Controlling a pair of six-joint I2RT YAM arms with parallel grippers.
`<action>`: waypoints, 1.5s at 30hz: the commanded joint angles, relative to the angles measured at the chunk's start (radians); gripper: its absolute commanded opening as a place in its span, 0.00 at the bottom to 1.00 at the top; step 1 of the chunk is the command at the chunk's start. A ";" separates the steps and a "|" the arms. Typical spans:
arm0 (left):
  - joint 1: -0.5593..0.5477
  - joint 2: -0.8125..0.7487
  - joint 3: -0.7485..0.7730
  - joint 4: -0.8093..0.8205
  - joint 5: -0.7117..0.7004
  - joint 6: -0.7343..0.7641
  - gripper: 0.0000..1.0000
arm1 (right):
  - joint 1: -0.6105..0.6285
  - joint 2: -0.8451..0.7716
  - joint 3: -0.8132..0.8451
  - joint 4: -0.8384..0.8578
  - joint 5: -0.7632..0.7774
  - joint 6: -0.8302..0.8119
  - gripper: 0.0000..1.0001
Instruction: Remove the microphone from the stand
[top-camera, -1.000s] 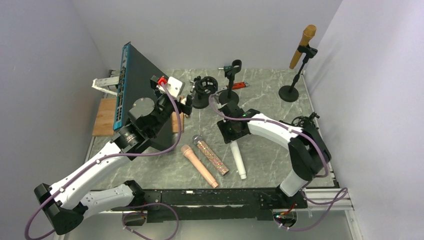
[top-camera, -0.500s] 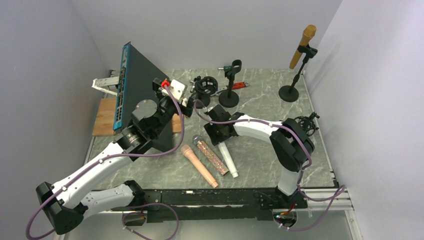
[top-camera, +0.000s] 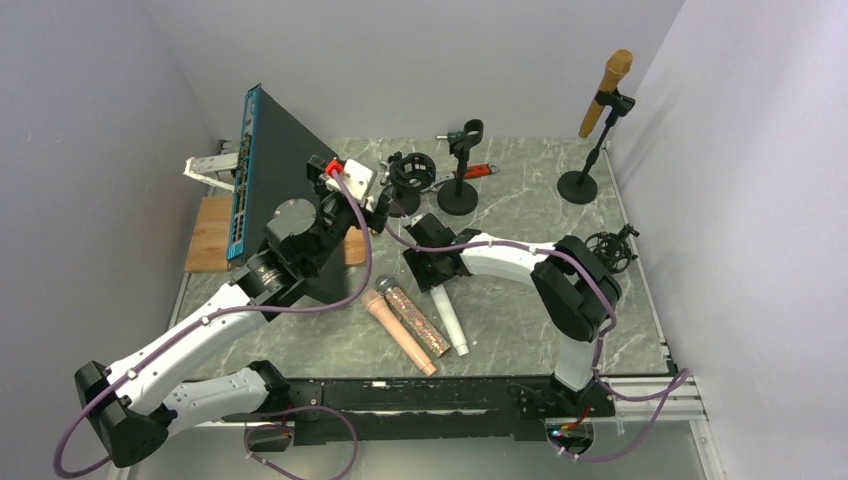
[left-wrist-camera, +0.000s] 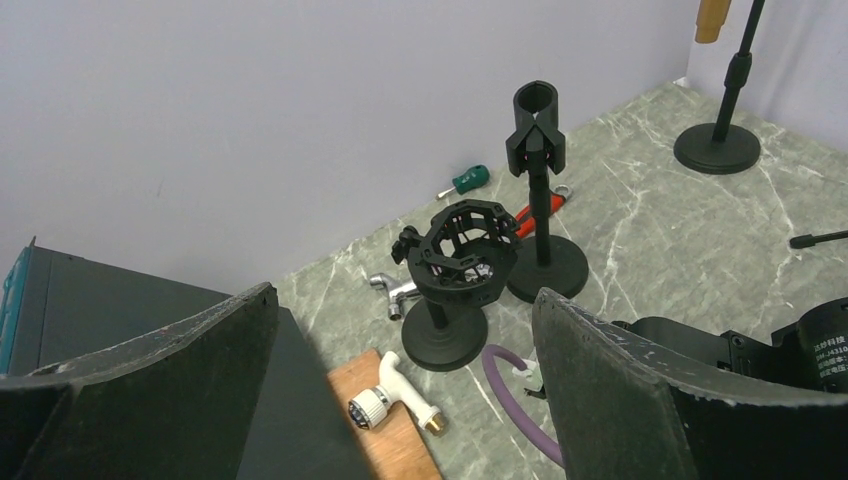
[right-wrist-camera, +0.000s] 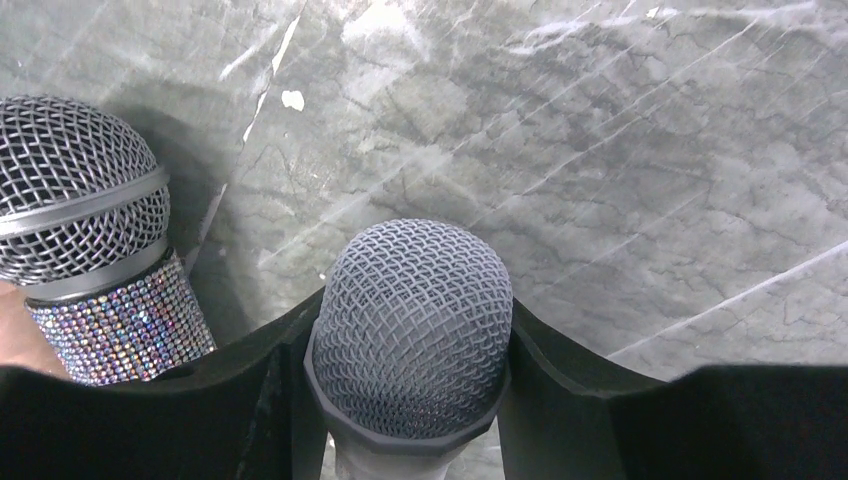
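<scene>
Right tool (top-camera: 434, 280) was clamped on the white microphone (top-camera: 449, 322) by its head and had just swung it toward 9 o'clock, landing beside the glitter mic (top-camera: 415, 318) on the desk (top-camera: 530, 320). Already off the stand (top-camera: 460, 172), I'd say, so only letting go remained. Left tool (left-wrist-camera: 398, 300) sat apart, holding nothing.

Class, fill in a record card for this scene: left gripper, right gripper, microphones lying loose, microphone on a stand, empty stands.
left gripper: open, holding nothing
right gripper: shut on the white microphone by its head end
lying loose: glitter microphone and pink microphone, side by side on the table
on a stand: gold microphone, clipped in the tall stand, far right
empty stands: clip stand and shock-mount stand, far centre
</scene>
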 joint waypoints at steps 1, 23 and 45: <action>-0.004 0.014 0.000 0.035 -0.003 0.015 0.99 | 0.012 -0.017 0.004 0.052 0.055 0.028 0.55; -0.004 0.026 -0.004 0.038 -0.014 0.024 0.99 | 0.016 -0.122 0.000 0.063 0.037 0.061 0.66; -0.007 -0.002 -0.002 0.037 -0.012 0.019 0.99 | 0.016 -0.607 -0.206 0.182 0.248 0.104 0.77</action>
